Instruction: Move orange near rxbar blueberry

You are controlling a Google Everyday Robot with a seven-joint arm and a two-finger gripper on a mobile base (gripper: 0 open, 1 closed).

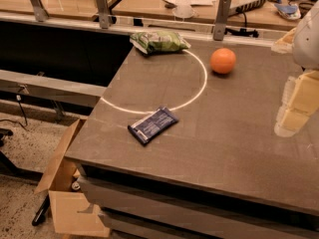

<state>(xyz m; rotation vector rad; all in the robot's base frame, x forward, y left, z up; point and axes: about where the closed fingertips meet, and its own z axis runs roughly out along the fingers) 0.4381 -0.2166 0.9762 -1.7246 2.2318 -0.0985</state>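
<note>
Camera view, gripper (295, 108) right edge, orange (223, 60) apart

The round orange fruit (223, 60) is sitting behind and right of the flat blue foil bar (152, 125); the gripper (295, 106) is hanging further right.

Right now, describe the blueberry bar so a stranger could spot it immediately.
On the dark table, find the pale arc. The rxbar blueberry lies at its near edge, well left of the gripper at the right edge. It's the only flat blue wrapper; the orange is round, the snack bag green.
</note>
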